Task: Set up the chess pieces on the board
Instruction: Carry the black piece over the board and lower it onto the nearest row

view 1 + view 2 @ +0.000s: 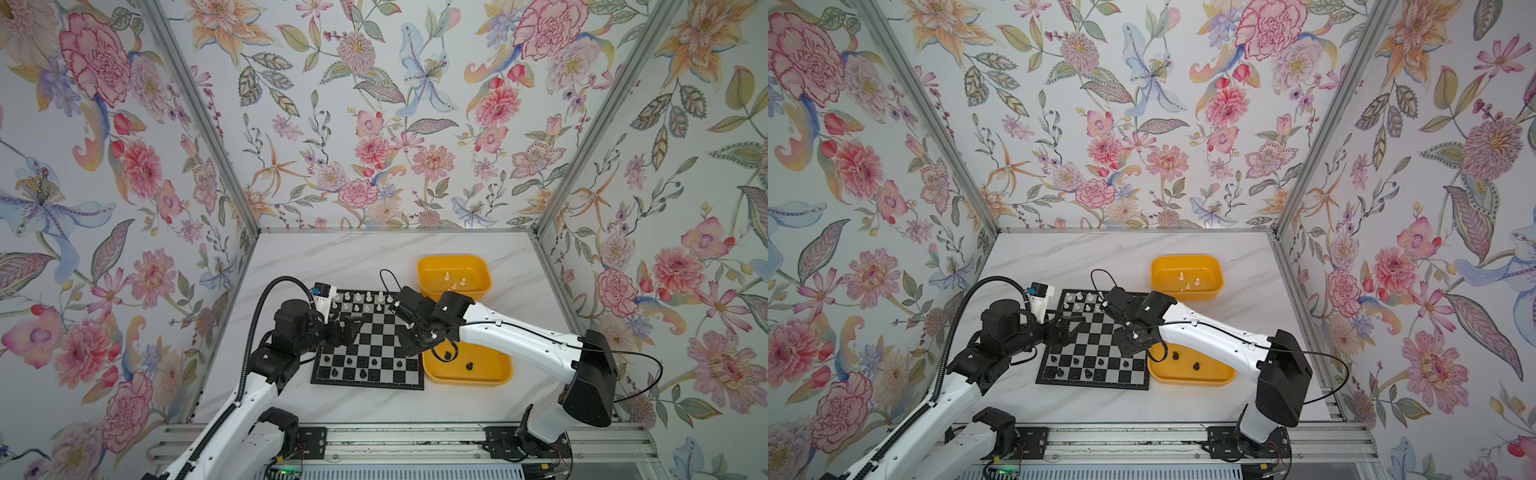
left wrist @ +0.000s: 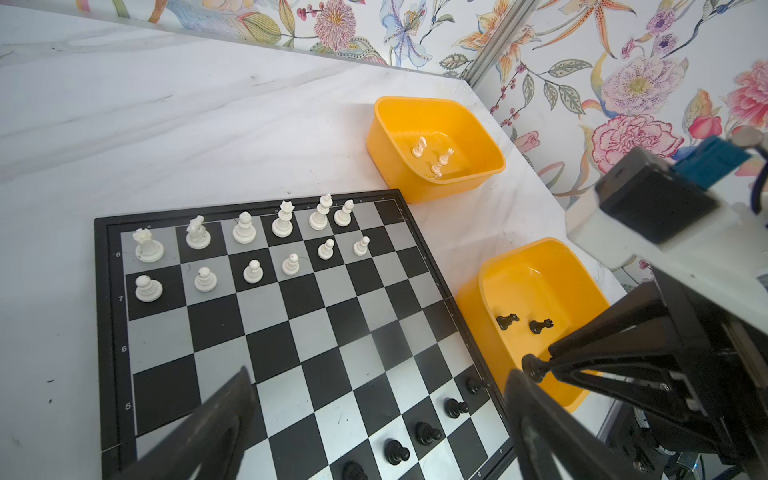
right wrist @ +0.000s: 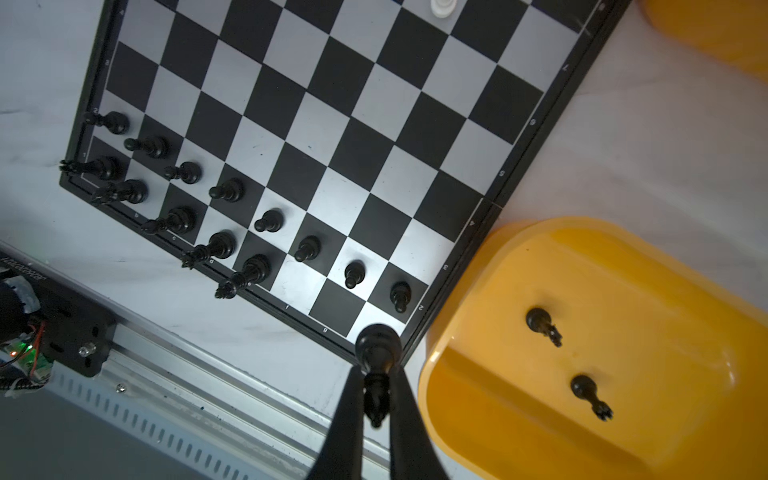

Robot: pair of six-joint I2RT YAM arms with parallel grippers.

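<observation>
Black piece (image 3: pixel 377 345) pinched in the right gripper (image 3: pixel 376 374) shows clearly only from the wrists. Left gripper (image 2: pixel 380 374) gapes over the board (image 2: pixel 291 311).

White piece (image 3: pixel 444 6) cut by edge; gripped black piece (image 3: pixel 376 349) kind unclear.

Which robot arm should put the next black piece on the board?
Right: the right gripper is shut on a black piece by the board's empty corner squares; the left gripper is open, holding nothing.
</observation>
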